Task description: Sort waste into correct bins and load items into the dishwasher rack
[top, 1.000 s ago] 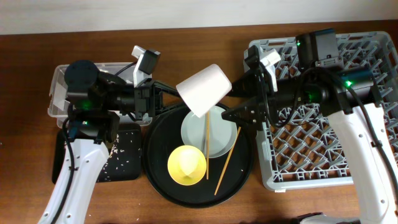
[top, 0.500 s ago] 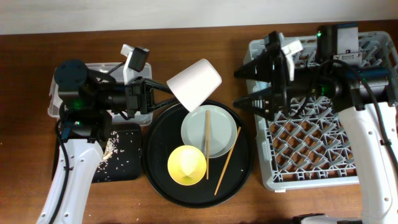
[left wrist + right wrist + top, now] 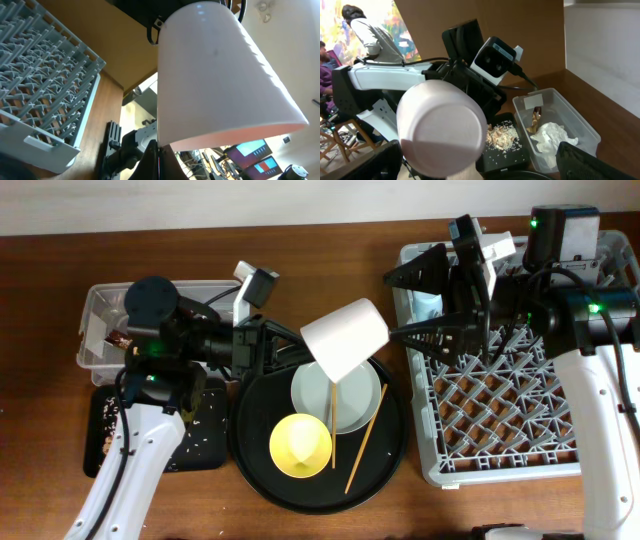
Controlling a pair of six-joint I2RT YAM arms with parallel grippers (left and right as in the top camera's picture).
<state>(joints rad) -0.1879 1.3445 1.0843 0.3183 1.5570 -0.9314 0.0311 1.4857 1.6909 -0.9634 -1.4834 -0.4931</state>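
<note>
My left gripper [image 3: 310, 354] is shut on the rim of a pale pink cup [image 3: 346, 336]. It holds the cup tilted in the air over the far edge of the round black tray [image 3: 252, 430]. In the left wrist view the fingers [image 3: 159, 152] pinch the cup [image 3: 215, 75] at its rim. My right gripper [image 3: 392, 307] is open at the left edge of the grey dishwasher rack [image 3: 520, 405], facing the cup's base [image 3: 442, 130] and apart from it. A white plate [image 3: 350, 395], a yellow bowl [image 3: 300, 445] and two chopsticks [image 3: 365, 438] lie in the round tray.
The clear tub [image 3: 575, 122] holds a white tissue [image 3: 550, 137] and a brown wrapper [image 3: 536, 117]. The shallow black tray [image 3: 512, 155] beside it holds food scraps [image 3: 501, 135]. Both stand at the left, under my left arm. The rack fills the right side.
My left arm has carried the cup to the right, toward the rack. My right gripper has drawn back to the rack's edge and stays open.
</note>
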